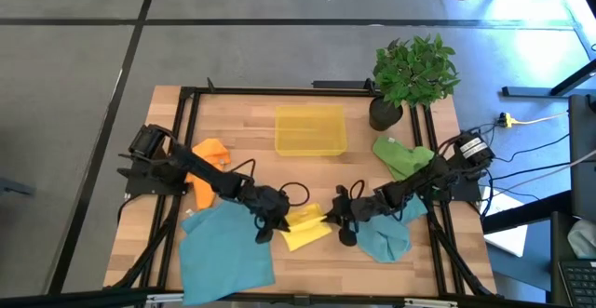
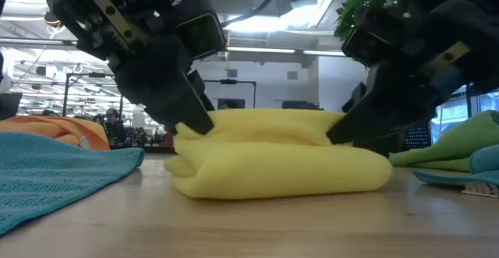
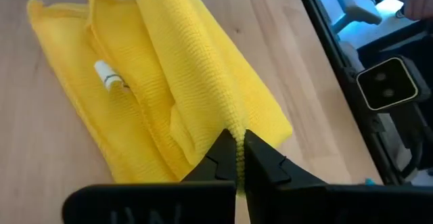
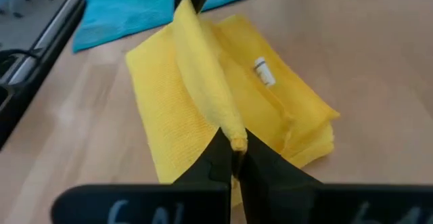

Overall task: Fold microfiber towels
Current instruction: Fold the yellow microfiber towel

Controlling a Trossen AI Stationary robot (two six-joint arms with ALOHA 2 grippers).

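A yellow towel [image 1: 305,228] lies folded near the table's front middle, a white tag [image 3: 108,75] on its upper face. Its lower layers rest on the wood, and one fold stands up as a ridge [image 4: 203,68] running between my two grippers. My left gripper [image 1: 277,222] is shut on the ridge's left end. My right gripper [image 1: 337,217] is shut on its right end. In the low view the towel [image 2: 281,164] sits as a thick bundle between both grippers. My left gripper pinches the raised fold's end [image 3: 235,130] between its two fingers, slanting down from the table's left. The ridge runs away from the fingers toward the other gripper, lifted a little, while the towel's remaining layers stay on the table. My right gripper pinches the opposite end of the same raised fold [image 4: 237,140] between its two fingers, slanting down from the table's right. The fold rises from the fingers as a narrow ridge, and the layers beneath it lie on the wood.
A teal towel [image 1: 223,247] lies spread at the front left and another teal towel [image 1: 386,238] crumpled at the front right. An orange towel [image 1: 209,159] and a green towel [image 1: 400,154] lie farther back. A yellow bin [image 1: 310,129] and a potted plant [image 1: 414,71] stand at the back.
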